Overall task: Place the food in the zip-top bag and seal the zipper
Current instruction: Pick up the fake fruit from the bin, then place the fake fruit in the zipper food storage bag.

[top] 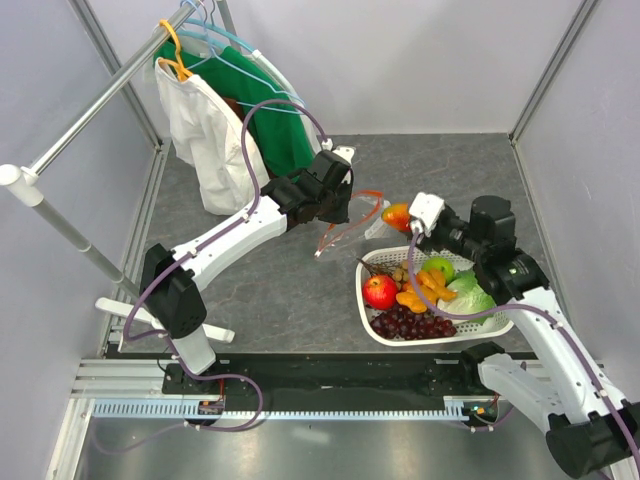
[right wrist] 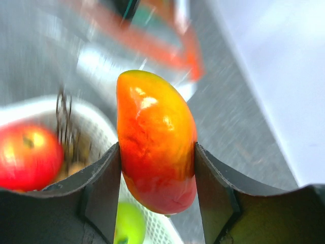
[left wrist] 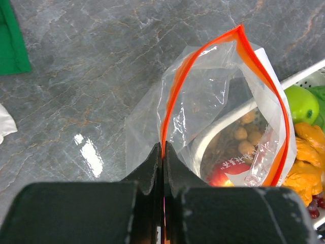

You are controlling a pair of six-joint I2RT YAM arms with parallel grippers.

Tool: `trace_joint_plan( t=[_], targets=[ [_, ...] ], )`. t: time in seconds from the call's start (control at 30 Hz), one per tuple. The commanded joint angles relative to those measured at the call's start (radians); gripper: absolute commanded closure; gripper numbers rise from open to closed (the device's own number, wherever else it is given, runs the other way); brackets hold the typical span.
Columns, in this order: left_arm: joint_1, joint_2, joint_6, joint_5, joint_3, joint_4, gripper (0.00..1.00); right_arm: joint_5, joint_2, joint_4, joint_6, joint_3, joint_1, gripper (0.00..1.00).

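Now, mango (right wrist: pixel 156 137) in right end effector (right wrist: pixel 157 152)

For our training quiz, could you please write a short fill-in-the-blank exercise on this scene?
The right end effector grips the red-yellow ____.
The left end effector pinches the orange-red zipper strip of the clear plastic ____.
The dark purple grapes lie in the white lattice plastic ____.
Missing: mango; bag; basket.

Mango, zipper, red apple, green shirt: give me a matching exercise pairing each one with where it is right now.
1 mango
2 zipper
3 red apple
4 green shirt

A in the white basket
B hanging from the rail
C pinched in the left gripper
D held in the right gripper

Pairs: 1-D, 2-C, 3-A, 4-B
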Motion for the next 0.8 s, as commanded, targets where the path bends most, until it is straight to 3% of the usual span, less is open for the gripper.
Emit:
trace_joint_plan(
  t=[0.0,0.23,0.43,0.57,0.77],
  targets=[
    [-0.002,-0.026,-0.049,0.06,0.005,0.035,0.98,-0.015,-0.019,0.247,0.434,0.078,0.002,1.0],
    [-0.004,-0.077,-0.079,0.098,-0.076,0.132,0.98,0.202,0.075,0.393,1.15,0.193,0.002,1.0],
    [-0.005,-0.095,-0.107,0.146,-0.104,0.182,0.98,0.371,0.092,0.453,1.562,0.127,0.002,1.0],
    [-0.008,-0.095,-0.119,0.16,-0.109,0.195,0.98,0.405,0.15,0.447,1.736,0.115,0.004,1.0],
    [-0.016,-0.092,-0.126,0.144,-0.102,0.202,0.98,0.387,0.231,0.439,1.764,0.119,0.04,1.0]
  ],
)
